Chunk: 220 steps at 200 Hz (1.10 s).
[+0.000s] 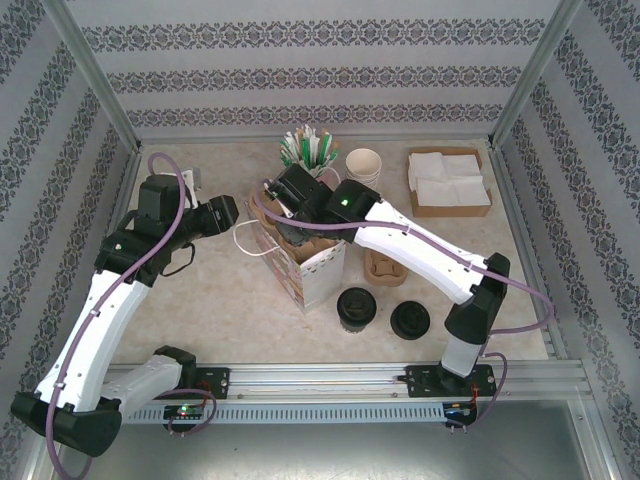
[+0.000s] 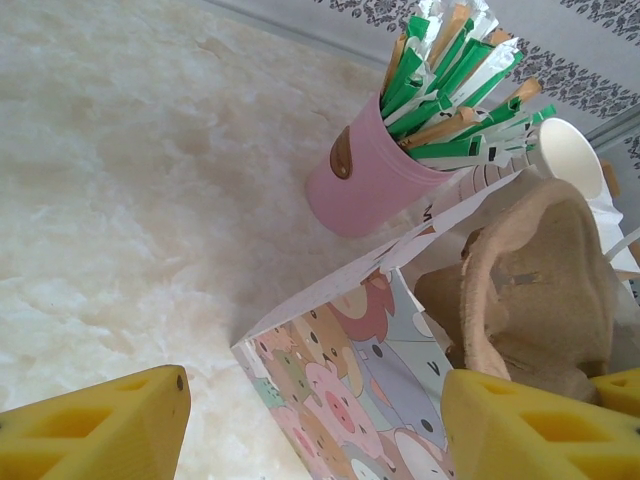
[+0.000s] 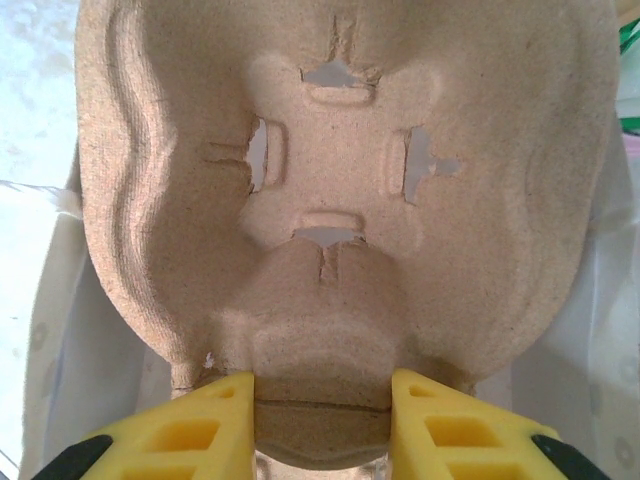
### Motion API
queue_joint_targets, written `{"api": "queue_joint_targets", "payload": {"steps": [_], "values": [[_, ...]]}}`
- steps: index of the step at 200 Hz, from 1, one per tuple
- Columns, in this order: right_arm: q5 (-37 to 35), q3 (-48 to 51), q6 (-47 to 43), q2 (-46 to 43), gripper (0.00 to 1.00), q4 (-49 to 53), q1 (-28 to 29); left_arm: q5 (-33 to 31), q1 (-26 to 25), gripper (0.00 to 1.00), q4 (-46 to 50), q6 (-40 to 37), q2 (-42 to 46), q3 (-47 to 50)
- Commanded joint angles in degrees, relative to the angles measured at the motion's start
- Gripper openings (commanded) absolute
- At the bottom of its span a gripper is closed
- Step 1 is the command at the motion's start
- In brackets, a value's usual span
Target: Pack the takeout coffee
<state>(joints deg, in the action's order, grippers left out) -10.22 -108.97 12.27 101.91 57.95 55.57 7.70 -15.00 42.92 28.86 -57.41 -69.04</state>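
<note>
Standing upright on the bench [image 1: 215, 300] just right of the paper bag [image 1: 318, 268], the takeout coffee [image 1: 357, 308] carries its black lid, with a low black lid piece [image 1: 410, 320] just beside it. The right gripper [image 3: 322, 400] is closed on the edge of a pulp carrier [image 3: 340, 200] at the bag mouth; its arm passes over a second pulp carrier [image 1: 385, 266] behind the coffee. The left gripper [image 2: 315, 425] has its fingers apart, with nothing between them. A pink cup of sticks [image 2: 365, 180], stacked cups [image 1: 364, 165] and a napkin tray [image 1: 448, 182] stand at the rear.
</note>
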Motion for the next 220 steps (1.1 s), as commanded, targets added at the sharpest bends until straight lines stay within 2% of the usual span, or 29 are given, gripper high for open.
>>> {"api": "queue_joint_targets", "payload": {"steps": [1, 220], "values": [[1.2, -2.5, 1.2, 1.8, 0.31, 2.9, -0.9, 1.1, -0.6, 0.68, 0.1, -0.8, 0.0, 0.6], [6.0, -13.1, -0.2, 14.4, 0.3, 14.6, -3.1, 1.9, -0.6, 0.68, -2.1, -0.7, -2.1, 1.6]]}}
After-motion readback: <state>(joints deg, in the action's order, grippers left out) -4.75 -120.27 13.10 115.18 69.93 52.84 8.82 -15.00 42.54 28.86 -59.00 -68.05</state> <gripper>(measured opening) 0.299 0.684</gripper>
